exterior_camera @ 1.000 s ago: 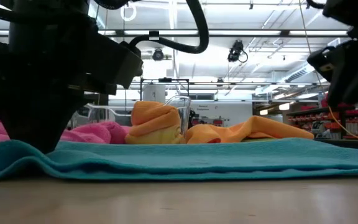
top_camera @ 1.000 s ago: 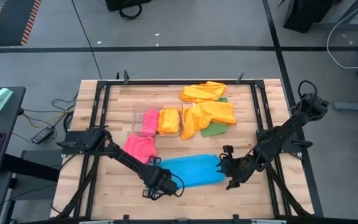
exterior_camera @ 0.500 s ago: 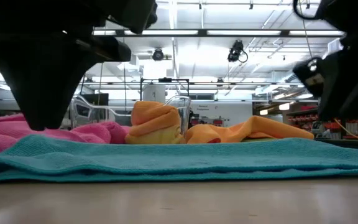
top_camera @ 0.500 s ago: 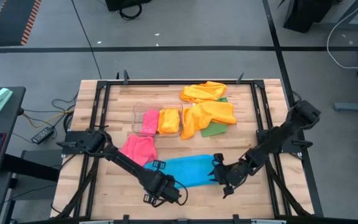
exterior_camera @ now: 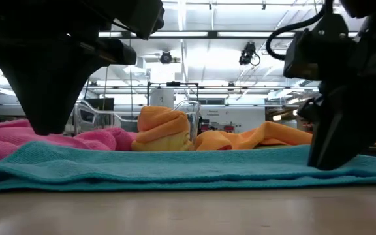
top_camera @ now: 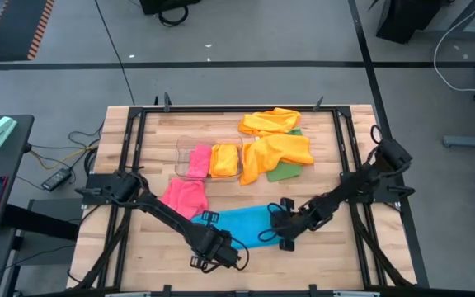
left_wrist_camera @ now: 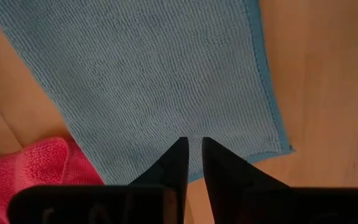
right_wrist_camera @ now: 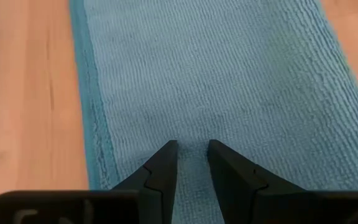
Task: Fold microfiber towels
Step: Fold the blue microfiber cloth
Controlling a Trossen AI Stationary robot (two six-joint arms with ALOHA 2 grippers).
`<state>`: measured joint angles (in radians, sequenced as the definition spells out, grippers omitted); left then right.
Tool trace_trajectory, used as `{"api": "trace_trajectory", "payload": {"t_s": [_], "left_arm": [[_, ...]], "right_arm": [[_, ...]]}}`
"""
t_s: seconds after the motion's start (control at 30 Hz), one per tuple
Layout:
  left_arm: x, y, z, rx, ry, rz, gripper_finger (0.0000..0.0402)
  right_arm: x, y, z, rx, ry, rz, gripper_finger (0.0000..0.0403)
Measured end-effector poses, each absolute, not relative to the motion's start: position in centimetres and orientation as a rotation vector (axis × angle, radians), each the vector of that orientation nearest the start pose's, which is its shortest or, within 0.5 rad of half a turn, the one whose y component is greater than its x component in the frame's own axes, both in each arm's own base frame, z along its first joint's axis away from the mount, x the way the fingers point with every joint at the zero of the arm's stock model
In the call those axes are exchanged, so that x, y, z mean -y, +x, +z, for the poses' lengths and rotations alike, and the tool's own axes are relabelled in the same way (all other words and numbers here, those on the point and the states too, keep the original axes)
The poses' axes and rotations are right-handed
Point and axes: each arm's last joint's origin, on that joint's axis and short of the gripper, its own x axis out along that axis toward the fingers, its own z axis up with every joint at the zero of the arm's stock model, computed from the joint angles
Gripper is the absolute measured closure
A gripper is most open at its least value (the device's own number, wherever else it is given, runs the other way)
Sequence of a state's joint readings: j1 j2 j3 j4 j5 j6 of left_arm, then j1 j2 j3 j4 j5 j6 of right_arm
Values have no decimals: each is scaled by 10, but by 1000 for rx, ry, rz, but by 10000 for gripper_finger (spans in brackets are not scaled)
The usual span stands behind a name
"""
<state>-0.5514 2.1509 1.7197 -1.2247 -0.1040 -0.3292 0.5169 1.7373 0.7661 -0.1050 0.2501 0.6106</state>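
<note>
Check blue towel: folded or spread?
Cannot tell. The blue towel lies flat and elongated on the table; the right pincer covers its right end.

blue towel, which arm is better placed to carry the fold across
Right, probably. The right gripper has come in over the flat blue microfiber towel, fingers part open. The left gripper sits at the towel's near-left edge beside the pink microfiber cloth, fingers nearly shut.
</note>
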Motion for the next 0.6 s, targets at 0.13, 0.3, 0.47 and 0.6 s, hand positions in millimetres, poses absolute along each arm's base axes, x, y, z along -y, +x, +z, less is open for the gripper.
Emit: {"api": "trace_trajectory", "payload": {"t_s": [0.13,0.3,0.47,0.6], "left_arm": [[208,347,180,-1592,278,-75,351],[209,348,180,-1575,306,-115,356],[212,353,181,-1519,340,-168,350],[215,357,182,-1423,452,-181,335]], "right_arm": [[-123,263,111,-1093,-20,-34,299],[-95,257,121,-1191,-284,35,299],[-64,244,133,-1325,-317,-24,299],[-58,234,151,-1316,-252,-68,299]]}}
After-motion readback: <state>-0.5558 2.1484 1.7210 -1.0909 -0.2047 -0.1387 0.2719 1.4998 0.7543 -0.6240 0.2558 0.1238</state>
